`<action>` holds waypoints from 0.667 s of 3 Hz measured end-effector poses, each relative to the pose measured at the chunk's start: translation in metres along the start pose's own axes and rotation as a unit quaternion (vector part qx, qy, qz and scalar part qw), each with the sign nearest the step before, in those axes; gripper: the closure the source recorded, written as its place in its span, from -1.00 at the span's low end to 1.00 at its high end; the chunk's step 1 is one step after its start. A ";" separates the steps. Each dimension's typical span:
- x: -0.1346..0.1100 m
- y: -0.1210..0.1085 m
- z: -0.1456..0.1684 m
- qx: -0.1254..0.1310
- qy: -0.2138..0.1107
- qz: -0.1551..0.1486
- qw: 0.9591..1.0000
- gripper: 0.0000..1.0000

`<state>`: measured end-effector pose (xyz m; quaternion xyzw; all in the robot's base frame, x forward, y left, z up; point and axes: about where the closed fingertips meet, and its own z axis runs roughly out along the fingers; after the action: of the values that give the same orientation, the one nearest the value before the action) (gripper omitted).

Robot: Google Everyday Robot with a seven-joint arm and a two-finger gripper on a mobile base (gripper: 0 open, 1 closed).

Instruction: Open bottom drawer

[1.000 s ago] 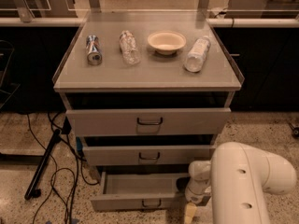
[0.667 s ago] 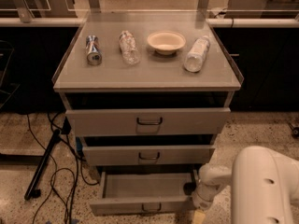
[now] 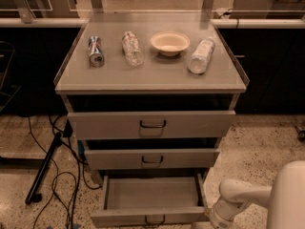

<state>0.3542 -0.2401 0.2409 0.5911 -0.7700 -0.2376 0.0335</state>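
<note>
The bottom drawer (image 3: pixel 151 194) of the grey cabinet stands pulled out, and its grey inside is bare. Its small dark loop handle (image 3: pixel 155 220) sits at the centre of the front, close to the lower edge of the view. My white arm (image 3: pixel 248 197) comes in from the lower right. The gripper (image 3: pixel 213 222) is at the drawer's right front corner, cut off by the bottom edge, so only its wrist end shows.
The middle drawer (image 3: pixel 151 158) and top drawer (image 3: pixel 151 124) stand slightly ajar. On the cabinet top lie a can (image 3: pixel 96 51), a clear bottle (image 3: pixel 131 47), a bowl (image 3: pixel 170 43) and a white bottle (image 3: pixel 200 55). Cables and a black stand leg (image 3: pixel 45 168) cross the floor at left.
The bottom drawer's front has come further out towards the camera. My arm has shifted right and up, from in front of the drawer to its right corner.
</note>
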 end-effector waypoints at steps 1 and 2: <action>-0.008 -0.014 -0.006 0.010 -0.016 0.004 1.000 -1.00; -0.020 -0.036 -0.021 0.031 -0.035 0.010 0.999 -1.00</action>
<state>0.3994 -0.2354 0.2499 0.5759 -0.7834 -0.2333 -0.0094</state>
